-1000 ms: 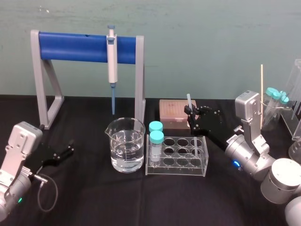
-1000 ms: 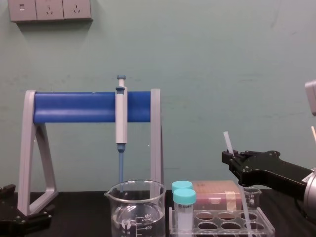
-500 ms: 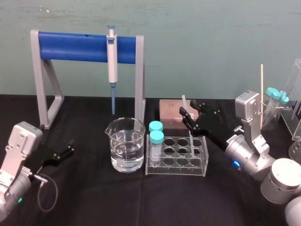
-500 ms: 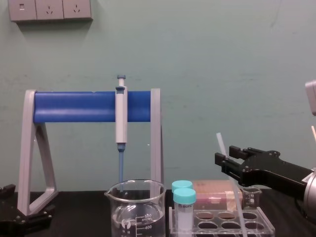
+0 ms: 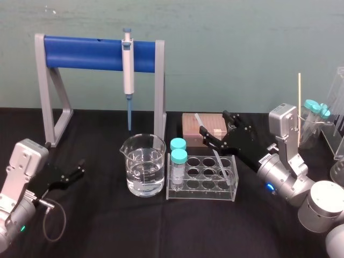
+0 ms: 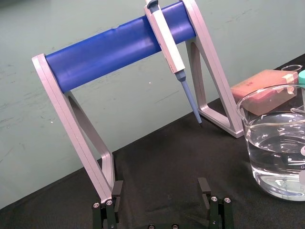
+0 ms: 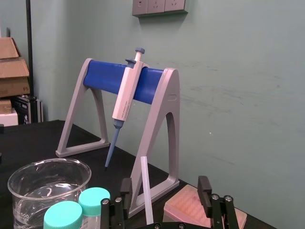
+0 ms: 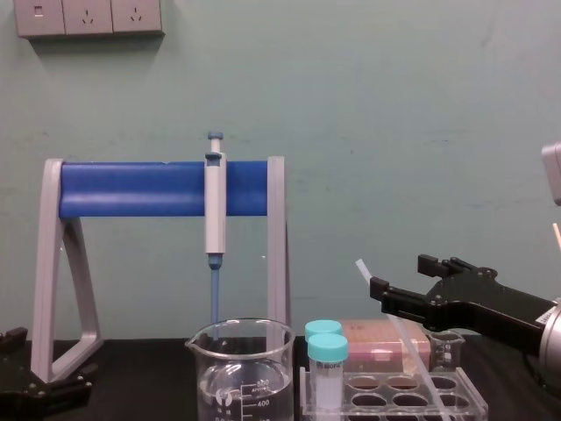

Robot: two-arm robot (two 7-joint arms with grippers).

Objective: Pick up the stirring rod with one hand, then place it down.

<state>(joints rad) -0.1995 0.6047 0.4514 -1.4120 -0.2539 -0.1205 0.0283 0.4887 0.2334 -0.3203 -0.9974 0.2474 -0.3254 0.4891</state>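
right gripper (image 5: pixel 213 122) fingers (image 7: pixel 204 187) are spread wide and clamp nothing. the stirring rod (image 7: pixel 147 191) stands in the gap between them, nearer one finger than the other. the wrist view shows space on both sides of it. in the head view it may be leaning on the lower finger, can't tell if they touch.

rod's lower end sits down in the clear tube rack (image 5: pixel 201 198), in a well on the rack's right side, probably the end column. its top tilts toward the robot's left. the gripper hovers over the rack's back edge, with the arm coming in from the right.

two capped tubes (image 5: pixel 178 157) stand in the rack's left column. water beaker (image 5: pixel 144 164) is just beside the rack on the left, pink box (image 5: pixel 189 126) just behind it. pipette (image 5: pixel 128 59) hangs on its stand, well apart.

left gripper (image 5: pixel 80 167) is parked low at the left over the black table (image 5: pixel 107 226), fingers apart, holding nothing.

judgement: this is the put-down step, at the release, and the rack carries the rod, not the hand. next move calls for a straight retreat up and to the right with both fingers kept off the rod. a sideways brush could tip it out or drag the light rack.
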